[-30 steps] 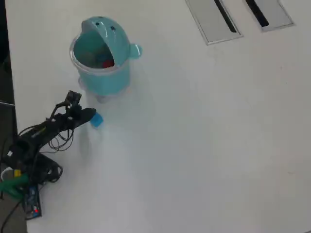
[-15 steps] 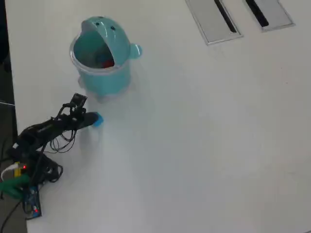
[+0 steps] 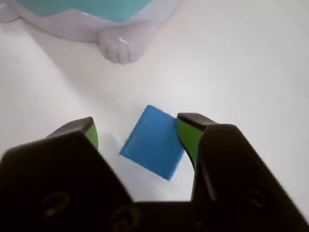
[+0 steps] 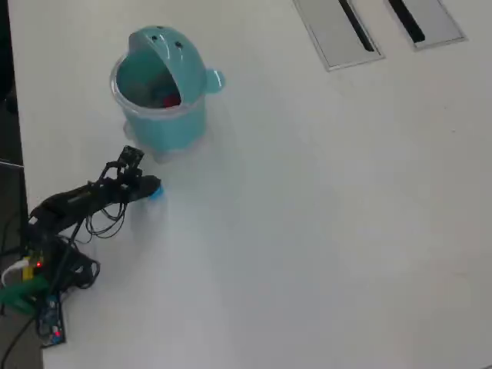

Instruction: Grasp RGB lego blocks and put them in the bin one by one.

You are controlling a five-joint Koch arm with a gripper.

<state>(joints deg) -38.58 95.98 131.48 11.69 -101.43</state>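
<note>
Wrist view, gripper (image 3: 140,135) straddling blue block (image 3: 153,142)

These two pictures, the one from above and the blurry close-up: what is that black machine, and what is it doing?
It is a small black hobby robot arm on a white table. The overhead view looks down on everything. The close-up comes from a camera on its wrist. Its gripper stands open around a small blue plastic block lying on the table, not yet lifted. Nearby stands a teal round plastic bin with something red inside. Two grey slotted panels sit at the far edge.
</note>
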